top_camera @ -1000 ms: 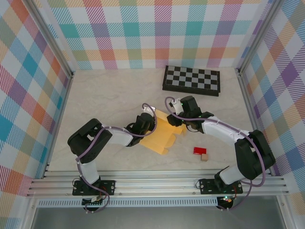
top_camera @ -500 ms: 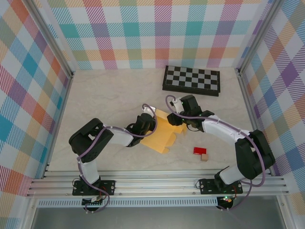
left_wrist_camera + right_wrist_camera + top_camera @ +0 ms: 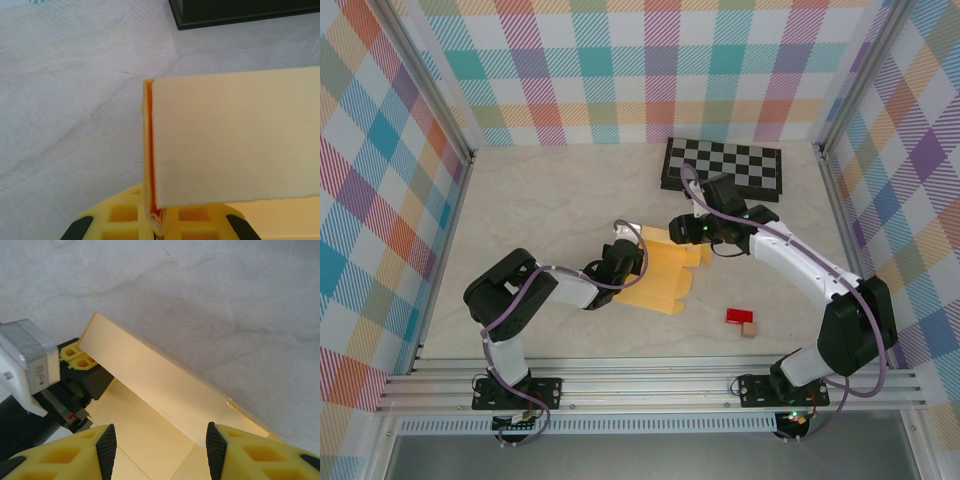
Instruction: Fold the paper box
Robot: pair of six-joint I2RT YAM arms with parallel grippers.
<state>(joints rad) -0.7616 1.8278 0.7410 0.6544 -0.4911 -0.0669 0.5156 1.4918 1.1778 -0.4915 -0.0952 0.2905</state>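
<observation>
left gripper (image 3: 156,220) clamped on paper box (image 3: 660,275) edge | right gripper (image 3: 159,440) fingers apart, raised flap (image 3: 150,372) just ahead | advice: push flap squarely along crease, left clamp firm

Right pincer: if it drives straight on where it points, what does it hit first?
Probably the raised flap of the paper box, crossing just ahead of the open right pincer; depth unclear.
</observation>
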